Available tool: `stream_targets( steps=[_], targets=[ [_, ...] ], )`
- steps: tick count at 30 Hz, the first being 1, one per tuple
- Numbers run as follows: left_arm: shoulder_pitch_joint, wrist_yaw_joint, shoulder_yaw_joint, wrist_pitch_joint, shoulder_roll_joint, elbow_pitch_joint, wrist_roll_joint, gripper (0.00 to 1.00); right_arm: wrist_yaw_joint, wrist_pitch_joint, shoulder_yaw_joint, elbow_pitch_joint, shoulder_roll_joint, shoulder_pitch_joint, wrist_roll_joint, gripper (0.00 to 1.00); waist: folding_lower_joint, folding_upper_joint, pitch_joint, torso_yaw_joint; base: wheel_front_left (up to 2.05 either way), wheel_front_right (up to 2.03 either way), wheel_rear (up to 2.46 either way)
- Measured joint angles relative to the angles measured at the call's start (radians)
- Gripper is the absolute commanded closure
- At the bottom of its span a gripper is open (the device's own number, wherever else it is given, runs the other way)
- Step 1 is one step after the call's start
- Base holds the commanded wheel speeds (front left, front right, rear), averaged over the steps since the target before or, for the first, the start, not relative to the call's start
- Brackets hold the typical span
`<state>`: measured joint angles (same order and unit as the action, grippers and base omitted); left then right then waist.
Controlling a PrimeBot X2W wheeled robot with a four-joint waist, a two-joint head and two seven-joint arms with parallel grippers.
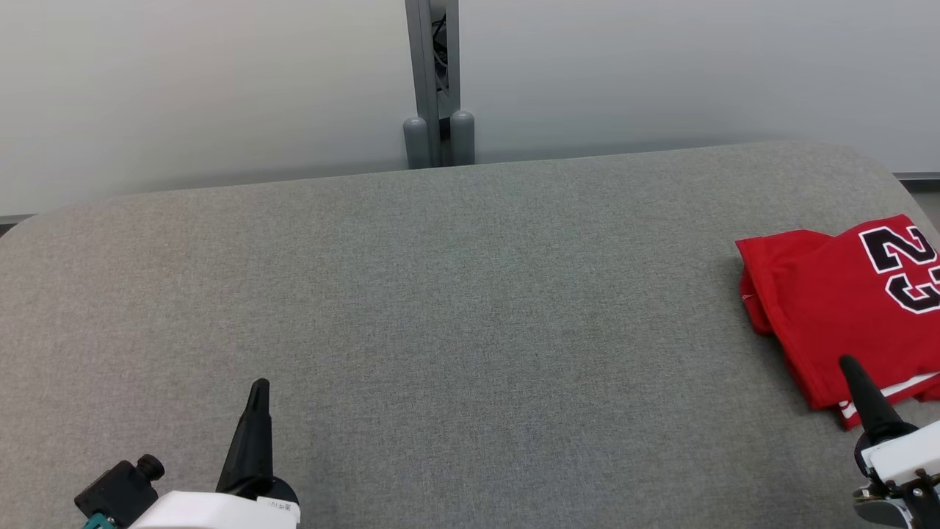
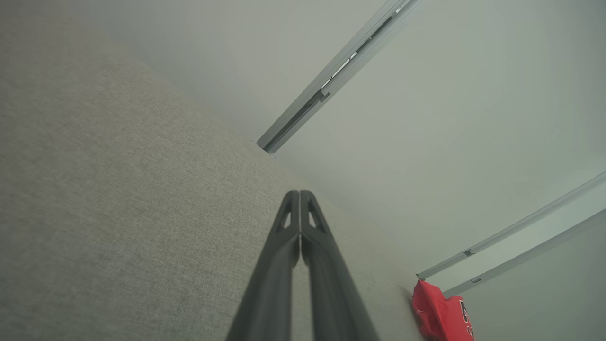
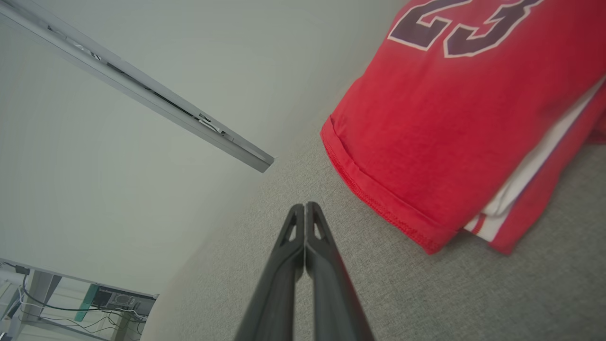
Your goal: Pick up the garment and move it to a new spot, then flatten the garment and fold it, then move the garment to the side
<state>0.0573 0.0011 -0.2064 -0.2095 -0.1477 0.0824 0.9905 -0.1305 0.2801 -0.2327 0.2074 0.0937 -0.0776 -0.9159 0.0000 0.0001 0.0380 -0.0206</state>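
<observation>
The garment is a red jersey with a dark "23", lying folded at the right edge of the grey table; its white trim peeks out at the near hem. It fills the upper right of the right wrist view as the garment, and sits small at the lower right as the garment seen from the left wrist. My right gripper is shut and empty, its tip over the jersey's near hem. Far to the left, my left gripper is shut and empty above bare table.
A pale wall runs behind the table, with a grey metal post at its middle. The table's far corners are rounded. A desk frame with cables stands off beyond the table.
</observation>
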Motion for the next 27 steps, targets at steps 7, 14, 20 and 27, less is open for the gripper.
stream_targets(
  steps=[7,14,20,27],
  targets=[
    [-0.002,-0.012,0.0,-0.007,0.008,0.002,0.073,1.0,0.0,0.046,-0.043,0.025,0.003,-0.02,-0.075,1.0,0.0,0.0,-0.001,0.002,0.0,0.0,0.0],
    [-0.003,-0.028,0.0,-0.011,0.02,0.004,0.14,1.0,0.0,0.089,-0.082,0.046,0.006,-0.037,-0.145,1.0,0.0,0.0,-0.003,0.004,0.0,0.0,0.0],
    [-0.004,-0.04,-0.001,-0.017,0.032,0.006,0.204,1.0,0.0,0.127,-0.117,0.07,0.01,-0.049,-0.21,1.0,0.0,0.0,-0.004,0.006,0.0,0.0,0.0],
    [-0.005,-0.053,-0.001,-0.021,0.04,0.007,0.264,1.0,0.0,0.164,-0.15,0.094,0.013,-0.063,-0.273,1.0,0.0,0.0,-0.006,0.008,0.0,0.0,0.0]
  ],
)
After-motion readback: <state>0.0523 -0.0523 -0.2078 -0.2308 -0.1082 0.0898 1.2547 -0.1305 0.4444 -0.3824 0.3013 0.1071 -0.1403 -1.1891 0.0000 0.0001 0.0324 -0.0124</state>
